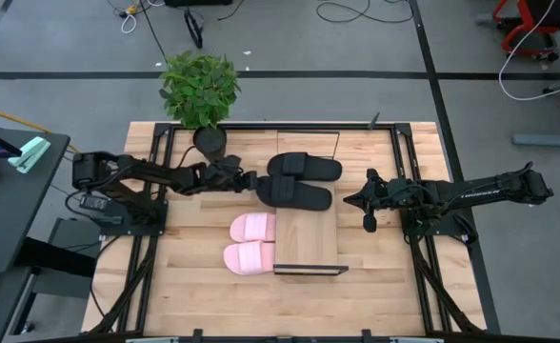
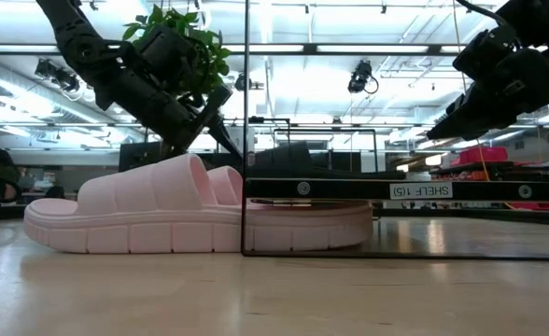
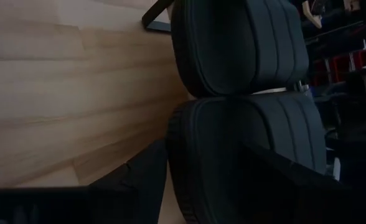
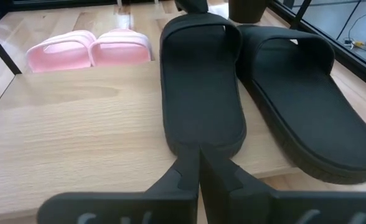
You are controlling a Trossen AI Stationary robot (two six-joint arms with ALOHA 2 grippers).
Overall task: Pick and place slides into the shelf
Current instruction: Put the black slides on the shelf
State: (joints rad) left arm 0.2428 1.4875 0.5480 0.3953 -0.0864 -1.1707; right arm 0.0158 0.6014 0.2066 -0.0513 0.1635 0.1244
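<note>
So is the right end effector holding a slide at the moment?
No, the right end effector is shut on nothing, just short of the nearer black slide.

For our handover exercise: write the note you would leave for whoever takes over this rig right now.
Left gripper: at the end of the nearer black slide.
Right gripper: shut, empty, waiting to the right of the shelf.
Done: both black slides lie on the shelf's far part, overhanging its left edge.
Left: the two pink slides sit on the table at the shelf's left edge, not yet on the board.
</note>
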